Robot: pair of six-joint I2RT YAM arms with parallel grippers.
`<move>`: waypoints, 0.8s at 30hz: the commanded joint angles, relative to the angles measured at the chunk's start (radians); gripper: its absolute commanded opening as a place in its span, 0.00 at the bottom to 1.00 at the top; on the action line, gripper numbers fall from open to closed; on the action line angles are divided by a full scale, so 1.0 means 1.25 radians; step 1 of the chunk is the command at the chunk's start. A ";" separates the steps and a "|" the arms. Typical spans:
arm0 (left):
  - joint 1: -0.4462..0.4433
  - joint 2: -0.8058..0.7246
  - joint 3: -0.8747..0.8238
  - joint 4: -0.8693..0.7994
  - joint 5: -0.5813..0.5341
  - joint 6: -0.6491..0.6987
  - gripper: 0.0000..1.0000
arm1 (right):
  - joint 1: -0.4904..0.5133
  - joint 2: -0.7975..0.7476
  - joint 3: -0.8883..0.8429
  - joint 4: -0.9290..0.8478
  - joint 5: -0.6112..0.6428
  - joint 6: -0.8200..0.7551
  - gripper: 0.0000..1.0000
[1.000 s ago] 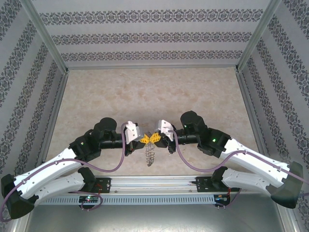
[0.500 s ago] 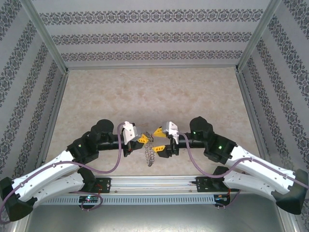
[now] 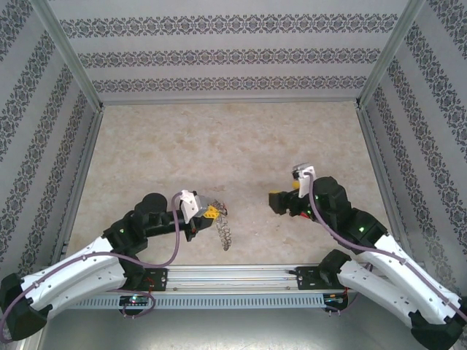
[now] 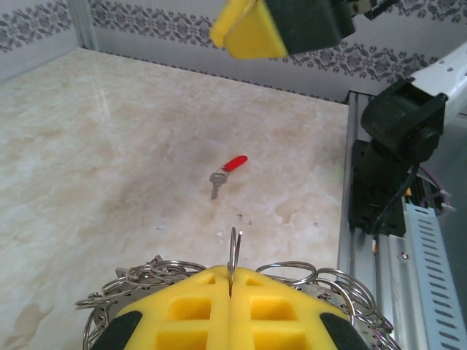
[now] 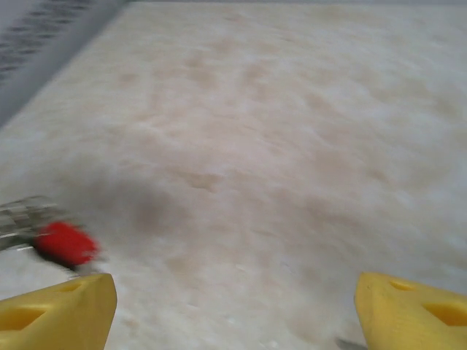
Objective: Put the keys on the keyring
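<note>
My left gripper (image 3: pixel 209 213) (image 4: pixel 230 275) is shut on the keyring (image 3: pixel 227 235), pinching one loop of its wire between the yellow pads. Silvery coils (image 4: pixel 290 268) spread to both sides of the fingers. One key (image 4: pixel 228 167) with a red head lies flat on the table just ahead of that gripper. My right gripper (image 3: pixel 282 197) (image 5: pixel 233 321) stands open and apart to the right, nothing between its fingers. In the blurred right wrist view a red part of the keyring sits at the left, just beyond the left fingertip (image 5: pixel 62 312).
The beige marbled tabletop (image 3: pixel 219 146) is walled by patterned panels on three sides. An aluminium rail (image 3: pixel 233 275) with the arm bases runs along the near edge. A finger (image 4: pixel 252 33) of the right gripper hangs at the top of the left wrist view.
The right gripper has opened and drawn away to the right, off the left gripper. The left gripper has shifted slightly left, still pinching the keyring.
</note>
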 commanded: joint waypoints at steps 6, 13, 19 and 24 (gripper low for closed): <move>0.005 -0.069 -0.052 0.156 -0.076 -0.027 0.00 | -0.090 0.111 0.034 -0.175 0.057 0.134 0.84; 0.004 -0.070 -0.071 0.150 -0.105 -0.027 0.00 | -0.199 0.332 0.040 -0.168 -0.034 0.117 0.81; 0.006 -0.069 -0.086 0.178 -0.100 -0.039 0.00 | -0.288 0.405 0.023 -0.138 -0.093 0.127 0.76; 0.010 -0.053 -0.093 0.216 -0.070 -0.054 0.00 | -0.304 0.495 0.024 -0.119 -0.132 0.111 0.73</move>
